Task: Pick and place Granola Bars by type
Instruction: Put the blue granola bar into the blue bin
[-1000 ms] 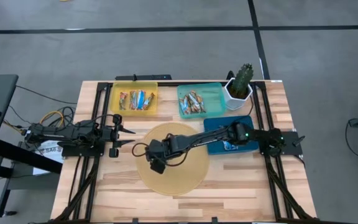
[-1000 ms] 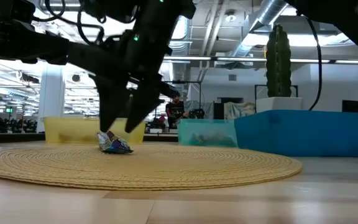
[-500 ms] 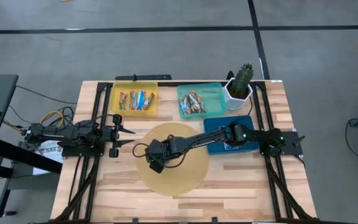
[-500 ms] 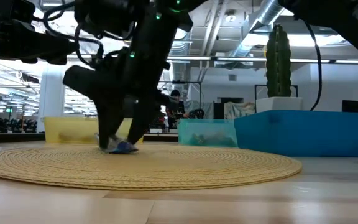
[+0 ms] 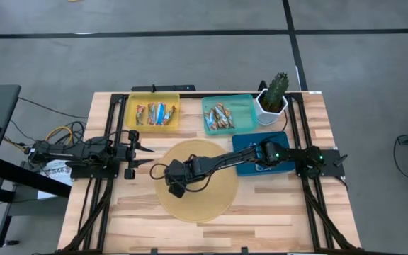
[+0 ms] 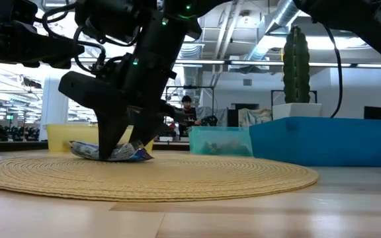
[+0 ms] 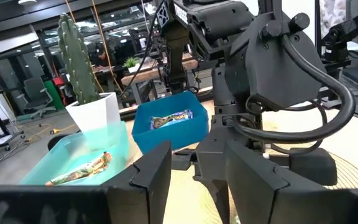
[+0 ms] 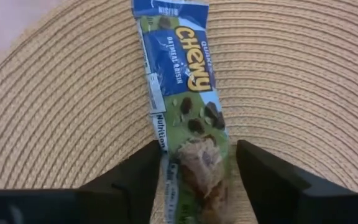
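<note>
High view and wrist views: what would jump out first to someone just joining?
The right gripper is down on the round woven mat at table centre, fingers straddling a blue granola bar lying flat. Behind the mat, the yellow tray and teal tray hold sorted bars. The left gripper waits at the mat's left.

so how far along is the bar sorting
Done: bars lie in the yellow tray, teal tray and blue tray. In hand: the right gripper straddles a blue bar on the round mat, not lifted. The left gripper waits beside the mat.
</note>
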Tool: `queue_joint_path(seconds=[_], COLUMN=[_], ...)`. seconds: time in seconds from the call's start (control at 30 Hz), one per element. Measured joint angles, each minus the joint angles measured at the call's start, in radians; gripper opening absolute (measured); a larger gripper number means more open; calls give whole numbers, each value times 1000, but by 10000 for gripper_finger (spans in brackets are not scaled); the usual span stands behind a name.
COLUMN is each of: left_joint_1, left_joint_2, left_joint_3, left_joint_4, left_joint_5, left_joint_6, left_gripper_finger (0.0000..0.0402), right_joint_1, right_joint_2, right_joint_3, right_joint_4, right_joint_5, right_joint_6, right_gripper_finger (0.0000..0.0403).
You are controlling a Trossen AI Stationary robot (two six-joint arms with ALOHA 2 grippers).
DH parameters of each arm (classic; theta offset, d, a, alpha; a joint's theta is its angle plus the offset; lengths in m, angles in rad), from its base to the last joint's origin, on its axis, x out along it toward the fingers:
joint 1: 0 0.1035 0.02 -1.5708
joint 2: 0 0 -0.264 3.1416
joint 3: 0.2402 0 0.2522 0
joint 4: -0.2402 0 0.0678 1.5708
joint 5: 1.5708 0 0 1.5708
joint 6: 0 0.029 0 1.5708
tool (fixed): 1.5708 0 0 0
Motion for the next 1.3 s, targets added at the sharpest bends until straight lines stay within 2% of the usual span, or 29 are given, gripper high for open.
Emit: queue_joint_path(seconds=[0.3,0.5,0.83,1.07,1.3], left_joint_1=[0,0,0,0,0], left_joint_2=[0,0,0,0,0], left_joint_3=[0,0,0,0,0], left_joint_4=[0,0,0,0,0], left_joint_5=[0,0,0,0,0], left_joint_6=[0,0,0,0,0], left_gripper_finger=[140,140,140,140,140], right_joint_1=[0,5,8,6,-4], right_joint_2=[0,0,-39,-137,-269], right_joint_3=[0,0,28,29,29], right_joint_4=[2,34,22,-71,-109], right_joint_5=[0,1,2,34,54], right_joint_6=[-6,-54,-108,-136,-233], right_gripper_finger=[107,68,60,59,59])
